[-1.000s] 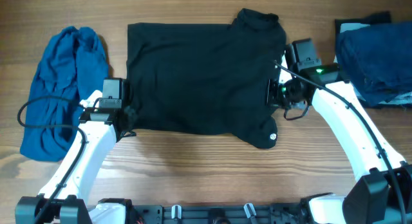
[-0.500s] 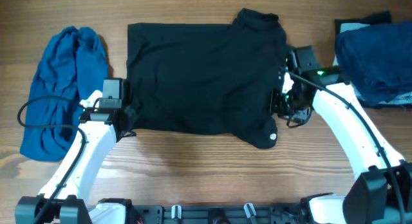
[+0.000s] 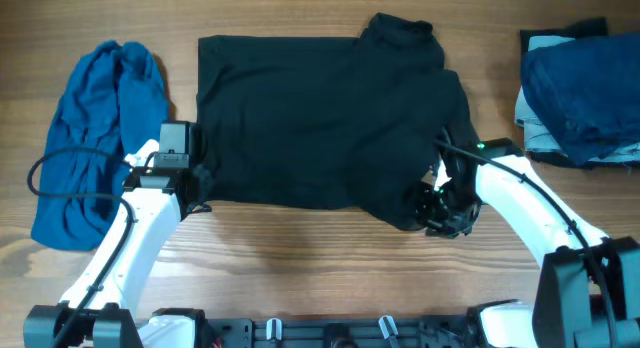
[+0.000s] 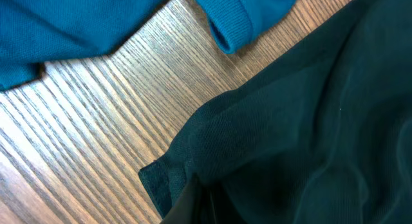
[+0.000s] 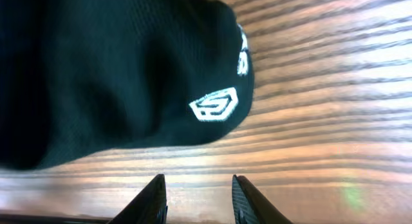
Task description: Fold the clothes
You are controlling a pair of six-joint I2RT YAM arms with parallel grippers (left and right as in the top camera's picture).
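1. Movement on the right: right gripper [image 3: 437,203] down from the right edge of the black soft-fabric T-shirt [image 3: 310,118] to its near-right corner, jaws apart, empty.
2. Probably lining up a fresh grab for the next fold.
3. Left gripper [image 3: 195,180] pinched shut on the near-left corner.
4. Spread mid wooden table [image 3: 300,248], mostly flat; small white logo [image 5: 214,105] on the curled corner.

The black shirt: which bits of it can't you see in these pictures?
- Logo: in the overhead view the right claw sits over it.
- Lettering: in the right wrist view it curls round the edge of the shirt, so it is unreadable.
- Pinched corner: in the left wrist view the bottom edge cuts it off at the left claw.
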